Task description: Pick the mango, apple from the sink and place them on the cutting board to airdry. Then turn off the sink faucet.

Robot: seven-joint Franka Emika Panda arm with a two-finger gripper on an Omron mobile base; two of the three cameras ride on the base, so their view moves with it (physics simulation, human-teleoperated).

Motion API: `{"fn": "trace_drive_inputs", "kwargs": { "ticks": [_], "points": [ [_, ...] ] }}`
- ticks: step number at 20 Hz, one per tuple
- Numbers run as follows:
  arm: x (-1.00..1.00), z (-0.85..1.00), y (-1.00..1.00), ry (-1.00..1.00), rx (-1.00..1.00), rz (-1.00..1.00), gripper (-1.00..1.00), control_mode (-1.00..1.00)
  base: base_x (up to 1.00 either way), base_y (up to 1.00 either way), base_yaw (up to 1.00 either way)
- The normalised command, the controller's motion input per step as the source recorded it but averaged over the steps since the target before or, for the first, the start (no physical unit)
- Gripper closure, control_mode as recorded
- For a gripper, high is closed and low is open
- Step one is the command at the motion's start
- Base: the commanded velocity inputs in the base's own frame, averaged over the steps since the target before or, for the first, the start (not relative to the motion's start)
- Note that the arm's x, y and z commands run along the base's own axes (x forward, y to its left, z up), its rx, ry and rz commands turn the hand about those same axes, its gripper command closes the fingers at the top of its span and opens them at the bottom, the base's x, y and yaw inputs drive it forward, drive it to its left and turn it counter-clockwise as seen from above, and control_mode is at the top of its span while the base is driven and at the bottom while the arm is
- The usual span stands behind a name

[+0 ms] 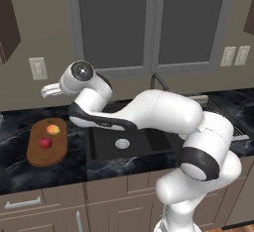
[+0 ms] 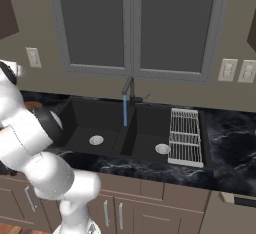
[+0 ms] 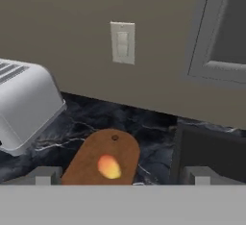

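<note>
We see the mango (image 1: 53, 129) and apple (image 1: 45, 143) lying on the board (image 1: 34, 154), left of the sink (image 2: 107, 123) on the dark surface (image 1: 15, 171). Our end effector (image 1: 49, 90) hangs above the board, jaws wide, holding nothing. Water runs from the faucet (image 2: 128, 89).

Mango (image 1: 53, 129) and apple (image 1: 45, 143) on cutting board (image 1: 34, 152), faucet (image 2: 128, 89) running into sink (image 2: 80, 123)

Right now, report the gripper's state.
Gripper: open, holding nothing, above the cutting board where the mango lies.
</note>
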Motion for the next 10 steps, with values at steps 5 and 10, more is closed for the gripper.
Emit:
{"fn": "trace_drive_inputs", "kwargs": {
  "ticks": [5, 10],
  "points": [
    [-0.5, 0.5, -0.16, 0.0, 0.06, -0.06, -1.0, -1.0, 0.0, 0.0, 0.0],
    [-0.61, 0.23, -0.29, 0.0, 0.0, -0.07, -1.0, -1.0, 0.0, 0.0, 0.0]
  ]
}}
